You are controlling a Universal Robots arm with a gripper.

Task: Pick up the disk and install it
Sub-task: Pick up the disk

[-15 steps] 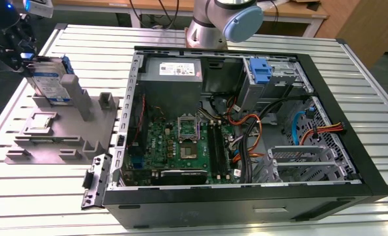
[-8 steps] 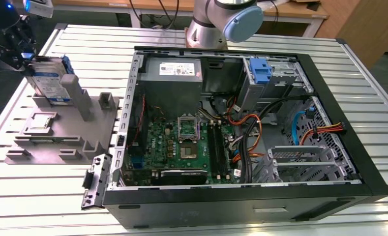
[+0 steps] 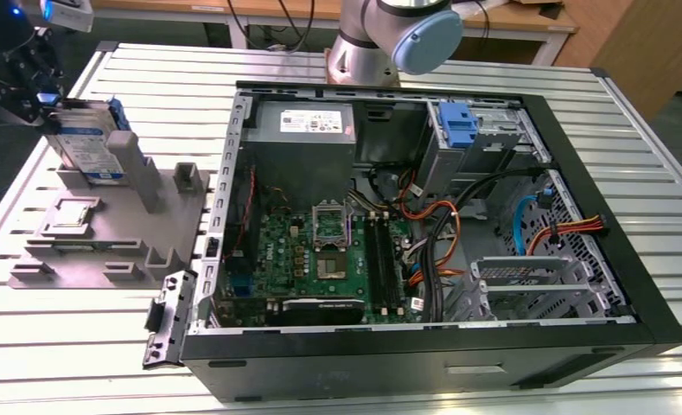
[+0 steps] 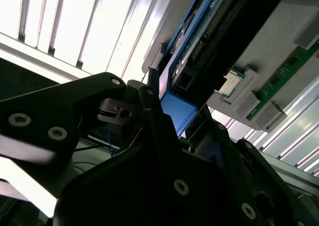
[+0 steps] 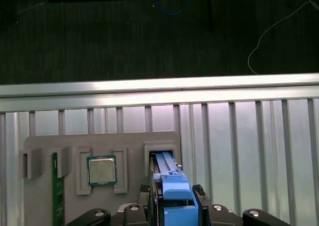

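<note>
The disk (image 3: 91, 147), silver-grey with a white-and-blue label in a bright blue carrier, stands on edge in a slot of the grey holder block (image 3: 110, 251) at the exterior view's left. My gripper (image 3: 53, 105) sits at its upper end. In the first wrist view the blue carrier (image 5: 172, 196) lies between the two fingertips (image 5: 199, 190), which press on both of its sides, and my gripper (image 5: 172, 190) is shut on it. The disk's lower end reaches into the holder's slot (image 5: 162, 150). In the second wrist view the disk (image 4: 207, 24) runs away from my gripper (image 4: 174, 118).
An open computer case (image 3: 617, 285) lies to the holder's right, with a motherboard (image 3: 317, 259), a grey power-supply box (image 3: 300, 125), a blue-fronted drive bay (image 3: 458, 125) and a metal cage (image 3: 537, 285). A processor chip (image 5: 101, 169) and a green memory stick (image 5: 57, 196) rest in the holder. The arm's base (image 3: 398, 35) stands behind the case.
</note>
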